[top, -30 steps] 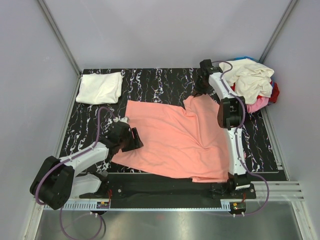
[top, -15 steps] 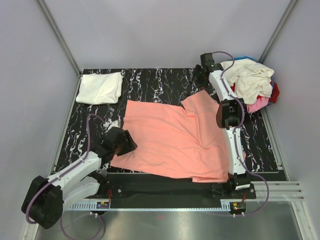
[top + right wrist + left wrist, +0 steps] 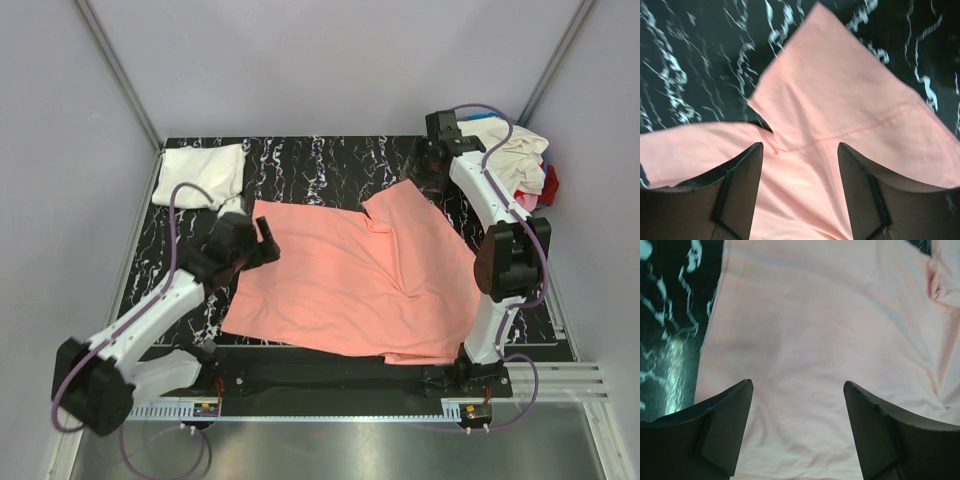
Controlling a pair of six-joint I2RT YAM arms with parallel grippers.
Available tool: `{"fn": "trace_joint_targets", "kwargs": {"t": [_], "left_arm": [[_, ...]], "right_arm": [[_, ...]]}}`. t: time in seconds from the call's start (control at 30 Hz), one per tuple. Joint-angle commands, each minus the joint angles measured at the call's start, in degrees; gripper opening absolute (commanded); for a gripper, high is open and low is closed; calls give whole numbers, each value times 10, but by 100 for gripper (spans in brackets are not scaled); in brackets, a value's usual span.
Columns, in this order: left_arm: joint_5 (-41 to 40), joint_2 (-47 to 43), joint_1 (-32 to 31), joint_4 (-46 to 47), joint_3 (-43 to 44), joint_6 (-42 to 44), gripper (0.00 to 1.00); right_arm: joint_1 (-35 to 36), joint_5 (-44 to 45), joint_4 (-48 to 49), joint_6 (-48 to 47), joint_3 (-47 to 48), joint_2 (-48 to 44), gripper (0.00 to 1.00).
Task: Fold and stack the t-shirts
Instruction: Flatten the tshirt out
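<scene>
A salmon-pink t-shirt (image 3: 350,275) lies spread flat on the black marbled table (image 3: 310,165). My left gripper (image 3: 266,244) hovers over the shirt's far left part, and in the left wrist view the left gripper (image 3: 797,390) stands open above the smooth pink cloth (image 3: 815,325), holding nothing. My right gripper (image 3: 421,172) hangs at the far right, just beyond the shirt's sleeve. In the right wrist view the right gripper (image 3: 800,150) is open above the sleeve (image 3: 840,105) and its underarm seam. A folded white t-shirt (image 3: 200,175) lies at the back left.
A loose pile of t-shirts (image 3: 520,160), cream on top with red and pink showing beneath, sits at the back right corner beside the right arm. Grey walls enclose the table on three sides. The arm bases stand on a rail at the near edge.
My left gripper has moved from the shirt's near left edge toward its far left corner and opened wider. My right gripper opened, released the sleeve, and drew back to the right.
</scene>
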Motion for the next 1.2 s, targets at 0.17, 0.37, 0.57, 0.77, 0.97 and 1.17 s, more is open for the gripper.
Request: {"fn": "trace_joint_targets", "kwargs": {"t": [0.17, 0.37, 0.57, 0.77, 0.97, 1.17], "left_arm": [[45, 285, 11, 35, 262, 98, 78], [64, 448, 30, 27, 351, 107, 76], [83, 520, 54, 26, 364, 103, 75], [103, 587, 94, 24, 378, 105, 74], [102, 624, 134, -3, 421, 99, 72], [103, 678, 178, -52, 505, 113, 72]], "right_arm": [[1, -18, -14, -14, -160, -25, 69], [1, -37, 1, -17, -190, 1, 68], [1, -18, -10, -36, -146, 75, 69], [-16, -29, -34, -47, -62, 175, 68], [-25, -32, -87, -54, 77, 269, 68], [-29, -37, -165, -58, 267, 377, 68]]}}
